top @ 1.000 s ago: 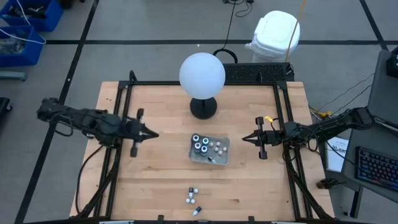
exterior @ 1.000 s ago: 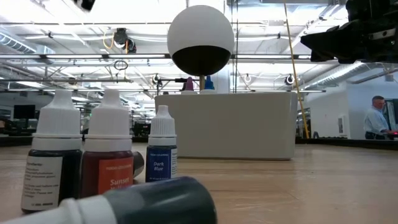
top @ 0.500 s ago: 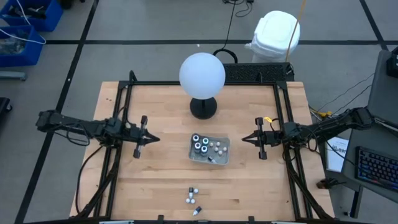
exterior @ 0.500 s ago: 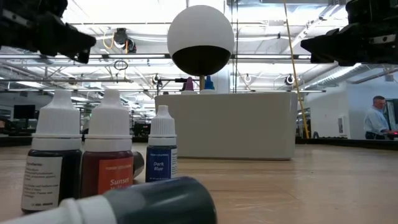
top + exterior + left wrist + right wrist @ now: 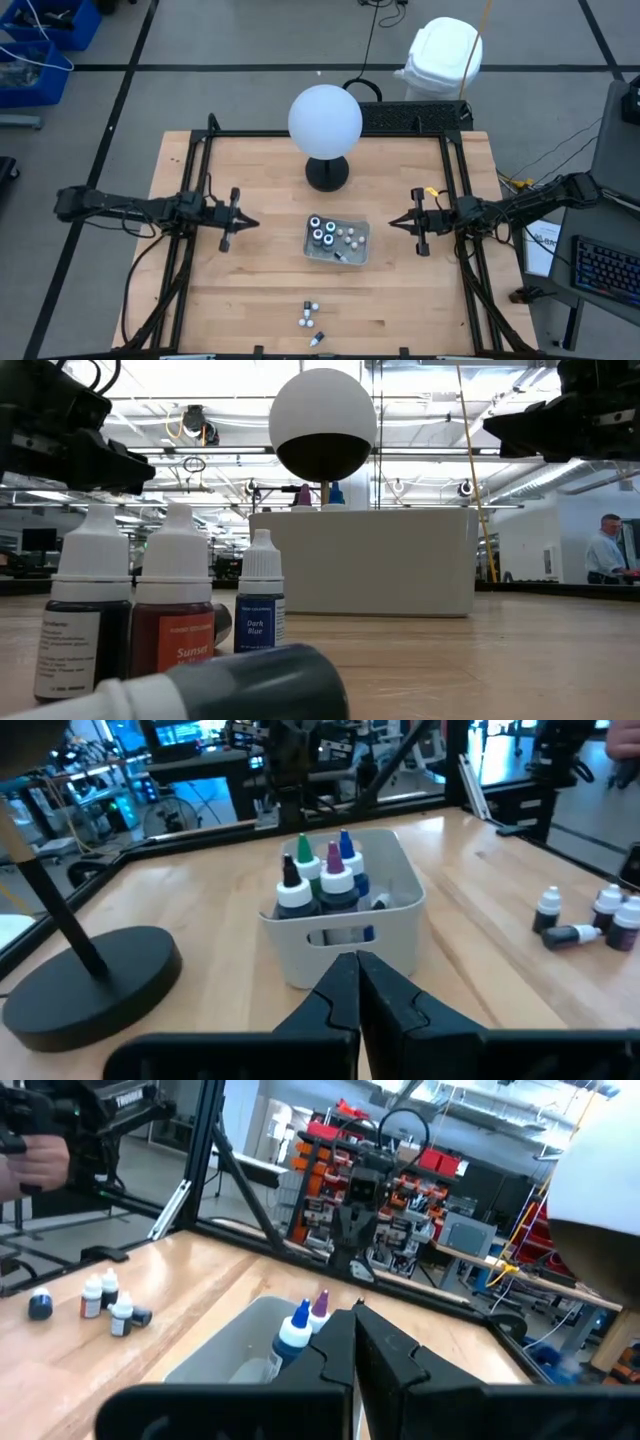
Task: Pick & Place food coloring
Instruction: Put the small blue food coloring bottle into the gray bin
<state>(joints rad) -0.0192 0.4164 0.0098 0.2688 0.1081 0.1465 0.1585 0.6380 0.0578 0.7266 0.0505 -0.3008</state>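
Note:
Several food coloring bottles (image 5: 322,232) stand upright in a small pale tray (image 5: 353,252) at the table's middle; their coloured tips (image 5: 318,875) rise above its rim. More bottles (image 5: 309,317) are near the front edge, some upright (image 5: 175,610) and one lying on its side (image 5: 230,682). My left gripper (image 5: 248,222) hovers left of the tray, shut and empty, pointing level at it (image 5: 357,965). My right gripper (image 5: 392,223) hovers right of the tray, shut and empty (image 5: 352,1325).
A white globe lamp (image 5: 325,120) on a black round base (image 5: 327,173) stands behind the tray. A black frame (image 5: 455,170) runs along the table's left, right and far edges. Bare wood lies between the tray and the loose bottles.
My left gripper has sunk toward the table left of the tray and levelled out, staying shut; in the low view it has come down into the picture's upper left. The bottles and tray have not moved.

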